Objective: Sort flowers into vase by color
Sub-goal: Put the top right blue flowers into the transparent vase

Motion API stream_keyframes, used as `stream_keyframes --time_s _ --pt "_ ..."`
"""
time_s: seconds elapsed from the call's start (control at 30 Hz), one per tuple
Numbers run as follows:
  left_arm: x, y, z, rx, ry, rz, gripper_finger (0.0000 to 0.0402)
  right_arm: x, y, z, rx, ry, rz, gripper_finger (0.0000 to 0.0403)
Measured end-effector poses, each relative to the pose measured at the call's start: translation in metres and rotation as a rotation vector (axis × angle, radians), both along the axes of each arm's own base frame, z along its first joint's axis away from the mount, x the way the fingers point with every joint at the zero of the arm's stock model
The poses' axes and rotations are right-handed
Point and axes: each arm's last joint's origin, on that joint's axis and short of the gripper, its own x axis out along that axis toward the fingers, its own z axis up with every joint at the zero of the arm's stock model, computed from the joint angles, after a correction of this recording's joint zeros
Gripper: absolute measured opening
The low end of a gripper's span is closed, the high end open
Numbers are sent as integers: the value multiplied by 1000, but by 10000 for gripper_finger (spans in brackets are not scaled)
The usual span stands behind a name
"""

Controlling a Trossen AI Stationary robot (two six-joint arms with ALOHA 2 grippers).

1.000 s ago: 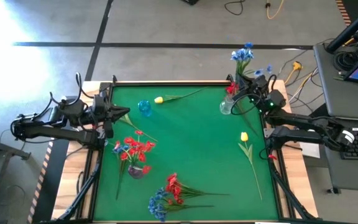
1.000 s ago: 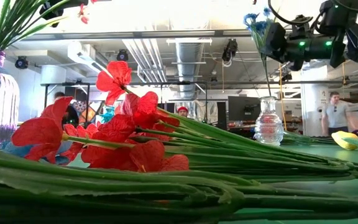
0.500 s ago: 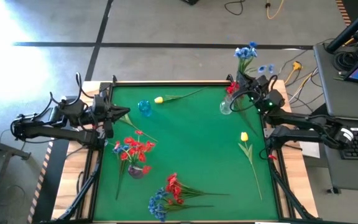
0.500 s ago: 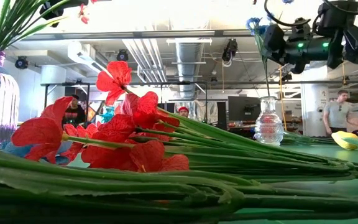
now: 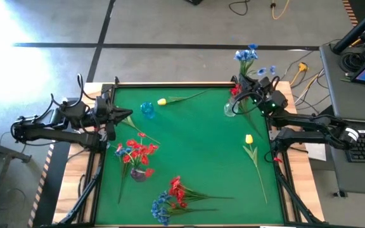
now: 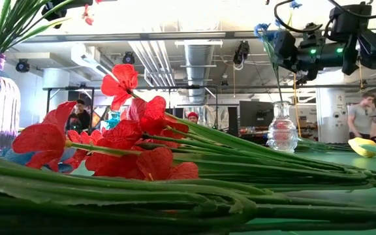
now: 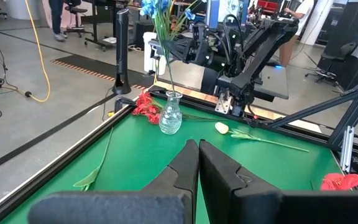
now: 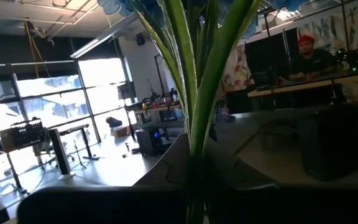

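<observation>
My right gripper [image 5: 251, 90] is over the table's far right corner, above the clear glass vase [image 5: 230, 107], and is shut on a blue flower [image 5: 246, 56]. In the left wrist view, the flower's stem [image 7: 168, 68] runs down to the mouth of the vase [image 7: 170, 116]. A red flower [image 5: 235, 90] lies beside that vase. My left gripper [image 5: 120, 116] waits shut near the left edge. A small blue vase [image 5: 147, 109] and a third vase [image 5: 139, 173] with red flowers [image 5: 135, 152] stand on the mat. Two yellow flowers [image 5: 162, 101] [image 5: 249, 139] and a red-and-blue bunch [image 5: 170, 197] lie flat. My right gripper pinches the blue flower's green stems [image 8: 199, 118] between its two fingers, below the blossoms [image 6: 262, 29]. The fingers come level at the upright stem and lie across it [image 6: 278, 72]. The flower stands nearly upright, its lower end at the clear vase's mouth [image 6: 282, 104].
A raised frame [image 5: 170, 85] borders the green mat. Flower stems [image 6: 175, 189] lie close in front of the low camera. People stand in the room behind the table. The middle of the mat [image 5: 195, 139] is bare.
My right gripper has edged slightly toward the table's left above the clear vase, carrying the blue flower along. The blossoms have swayed a little and stand a bit lower in the low view.
</observation>
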Motion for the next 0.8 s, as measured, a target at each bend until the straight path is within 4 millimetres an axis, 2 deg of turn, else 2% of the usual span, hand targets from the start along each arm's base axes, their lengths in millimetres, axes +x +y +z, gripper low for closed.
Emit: stream_keyframes --time_s 0.4,0.8 --pt "0 0 0 0 3 0 0 1 1 0 -2 10 29 22" --pt "0 0 -1 0 10 0 0 1 1 -1 4 14 54 94"
